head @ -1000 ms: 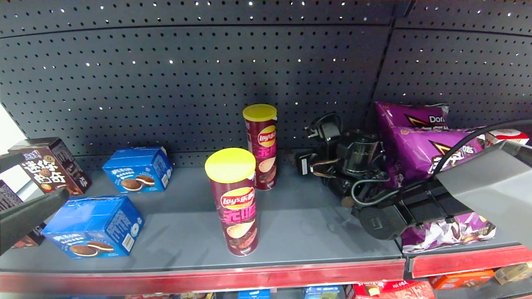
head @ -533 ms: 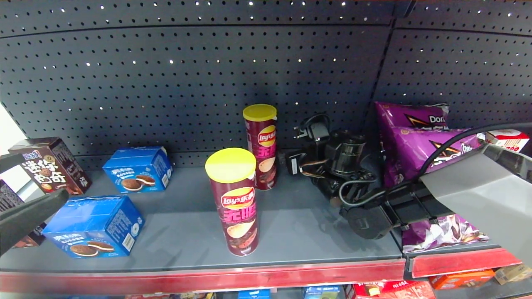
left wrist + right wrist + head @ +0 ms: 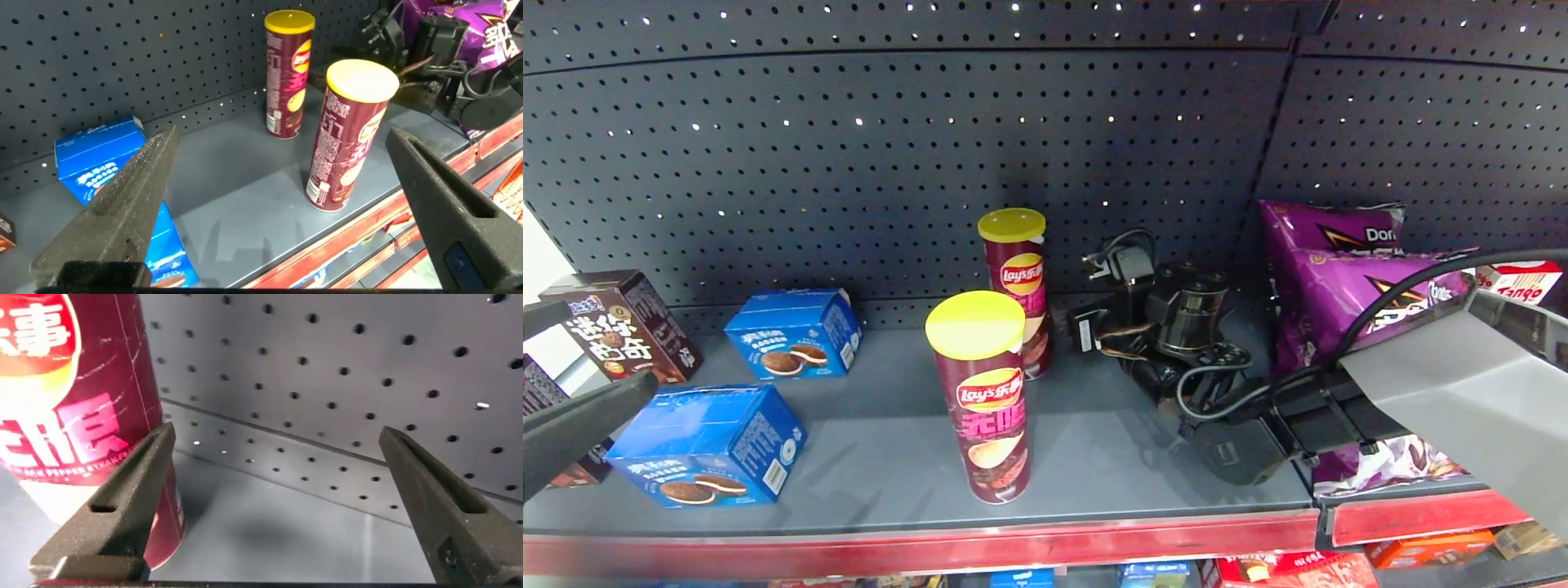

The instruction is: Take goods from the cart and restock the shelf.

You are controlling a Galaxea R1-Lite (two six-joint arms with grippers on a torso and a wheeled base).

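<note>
Two maroon chip cans with yellow lids stand upright on the grey shelf point(image 3: 1111, 457). The front can point(image 3: 980, 392) is near the red shelf edge; the rear can point(image 3: 1013, 278) is close to the pegboard. My right gripper point(image 3: 276, 434) is open at the back of the shelf, just right of the rear can point(image 3: 73, 433), which stands against the outer side of one finger point(image 3: 122, 498). Nothing is between its fingers. My left gripper point(image 3: 282, 137) is open and holds nothing, at the shelf's left end, facing both cans point(image 3: 347, 135) point(image 3: 288, 73).
Two blue cookie boxes point(image 3: 707, 445) point(image 3: 792, 331) and a brown box point(image 3: 621, 327) lie at the left. Purple chip bags point(image 3: 1347, 286) are stacked at the right behind my right arm. The pegboard wall point(image 3: 890, 163) closes the back. Bare shelf lies between the boxes and the cans.
My right arm has moved left along the back of the shelf. The rear can has shifted left with it. The front can and left gripper have kept still.
</note>
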